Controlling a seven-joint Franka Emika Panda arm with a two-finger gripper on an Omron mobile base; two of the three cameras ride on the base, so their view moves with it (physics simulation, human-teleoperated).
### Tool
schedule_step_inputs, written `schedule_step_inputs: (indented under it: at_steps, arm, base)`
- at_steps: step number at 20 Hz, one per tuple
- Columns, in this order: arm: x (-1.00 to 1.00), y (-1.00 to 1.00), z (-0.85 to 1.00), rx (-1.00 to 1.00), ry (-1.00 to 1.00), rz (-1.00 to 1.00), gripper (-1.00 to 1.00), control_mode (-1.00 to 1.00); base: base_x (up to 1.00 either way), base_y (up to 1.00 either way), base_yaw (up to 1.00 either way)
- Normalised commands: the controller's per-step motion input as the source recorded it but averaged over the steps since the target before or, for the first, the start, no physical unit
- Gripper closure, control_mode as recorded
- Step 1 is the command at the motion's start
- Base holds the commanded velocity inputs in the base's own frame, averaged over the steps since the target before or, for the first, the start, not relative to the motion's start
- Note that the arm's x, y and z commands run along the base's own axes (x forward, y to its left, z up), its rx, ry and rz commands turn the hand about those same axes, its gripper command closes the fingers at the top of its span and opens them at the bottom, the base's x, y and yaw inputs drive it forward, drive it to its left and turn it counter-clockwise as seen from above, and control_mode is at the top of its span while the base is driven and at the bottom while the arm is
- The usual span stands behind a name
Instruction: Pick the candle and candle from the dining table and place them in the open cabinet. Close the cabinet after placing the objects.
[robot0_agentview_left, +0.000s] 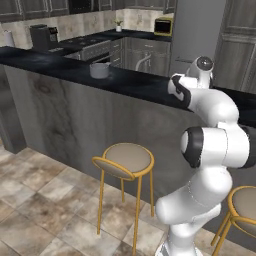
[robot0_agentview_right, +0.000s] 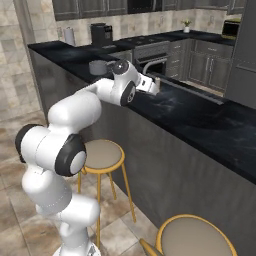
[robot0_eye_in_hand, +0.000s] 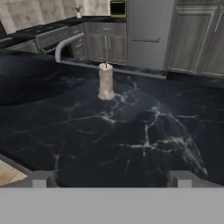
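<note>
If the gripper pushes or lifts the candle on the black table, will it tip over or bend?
The candle stands upright, taller than wide, so a high push would probably tip it. It looks solid and lumpy, so likely stiff and not slippery. It seems small against the dining table, so probably light for the open gripper.

You are looking at a dining table (robot0_eye_in_hand: 131, 131) whose glossy black marbled top is catching light, over a matt grey wood-grain front. The candle (robot0_eye_in_hand: 106, 82) is showing lumpy, matt cream wax. The stool (robot0_agentview_left: 125, 159) is showing yellow metal-looking legs.
</note>
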Motion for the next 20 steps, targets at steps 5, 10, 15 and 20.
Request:
schedule_step_inputs:
  at_steps: [5, 10, 15, 20]
  arm:
    - [0.31, -0.07, -0.07, 0.00, 0.01, 0.00, -1.00, -1.00]
    - [0.27, -0.01, -0.08, 0.00, 0.02, 0.00, -1.00, -1.00]
    - [0.27, -0.03, -0.10, 0.00, 0.01, 0.00, -1.00, -1.00]
    - [0.27, -0.10, -0.14, 0.00, 0.00, 0.00, -1.00, -1.00]
  base:
    - [0.00, 0.00, 0.00]
    - [0.00, 0.00, 0.00]
    - [0.00, 0.00, 0.00]
    - [0.00, 0.00, 0.00]
